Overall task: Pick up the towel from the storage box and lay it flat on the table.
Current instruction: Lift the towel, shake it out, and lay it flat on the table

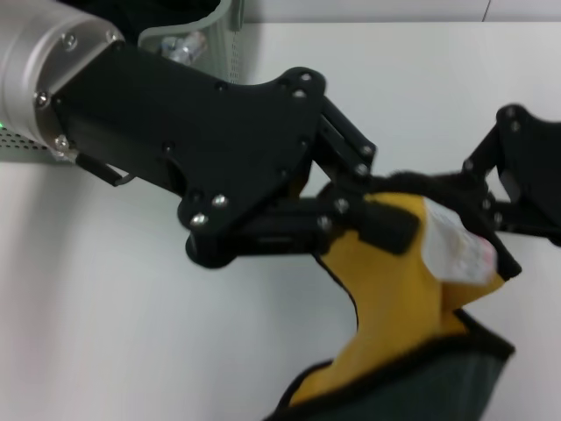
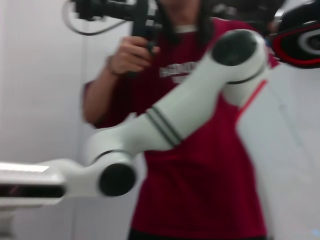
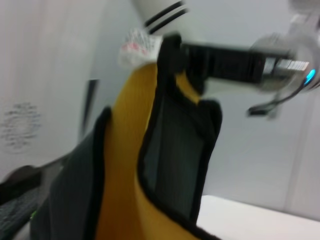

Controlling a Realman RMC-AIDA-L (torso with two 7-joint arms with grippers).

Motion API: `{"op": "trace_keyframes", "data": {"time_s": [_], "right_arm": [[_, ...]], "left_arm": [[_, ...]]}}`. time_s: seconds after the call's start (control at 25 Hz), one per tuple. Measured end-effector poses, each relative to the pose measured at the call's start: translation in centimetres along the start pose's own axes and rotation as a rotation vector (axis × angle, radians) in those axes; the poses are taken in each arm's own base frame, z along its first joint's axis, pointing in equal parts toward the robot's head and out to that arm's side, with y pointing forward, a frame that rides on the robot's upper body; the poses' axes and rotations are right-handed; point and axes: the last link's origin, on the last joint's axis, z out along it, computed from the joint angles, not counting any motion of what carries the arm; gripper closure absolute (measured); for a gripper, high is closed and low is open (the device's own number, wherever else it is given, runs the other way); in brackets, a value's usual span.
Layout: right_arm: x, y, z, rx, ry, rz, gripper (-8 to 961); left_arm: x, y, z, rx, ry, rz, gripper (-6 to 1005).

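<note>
Yellow towel (image 1: 394, 289) hangs centre-right above white worktop (image 1: 114, 289) | left gripper (image 1: 386, 230) fingers pinch its top edge | right gripper (image 1: 507, 235) fingers' grip unclear | spread corners before lowering flat | storage box (image 1: 223, 35) upper left.

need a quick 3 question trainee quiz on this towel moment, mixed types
1. True or false: the towel lies flat on the table.
2. Which claw grips the towel's top edge beside the white care tag? A) left claw B) neither
3. Fill in: the storage box sits at the ____ edge of the head view.

Key: 1. False, it hangs lifted and crumpled. 2. A; the right claw is close beside it, grip unclear. 3. Top (far).
</note>
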Motion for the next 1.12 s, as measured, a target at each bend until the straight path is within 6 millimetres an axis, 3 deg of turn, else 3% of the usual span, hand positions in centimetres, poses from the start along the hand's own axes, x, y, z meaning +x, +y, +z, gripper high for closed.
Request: {"op": "trace_keyframes", "data": {"time_s": [0.28, 0.68, 1.12], "right_arm": [[0.4, -0.5, -0.6, 0.117, -0.013, 0.023, 943], [-2.6, -2.3, -4.1, 0.409, -0.133, -0.02, 944], [-6.6, -6.5, -2.4, 0.46, -0.124, -0.057, 944]], "left_arm": [[-3.8, -0.5, -2.2, 0.214, -0.002, -0.079, 969], [-8.0, -0.3, -4.3, 0.464, -0.041, -0.121, 967], [-11.5, -1.1, -4.9, 0.58, -0.019, -0.175, 951]]}}
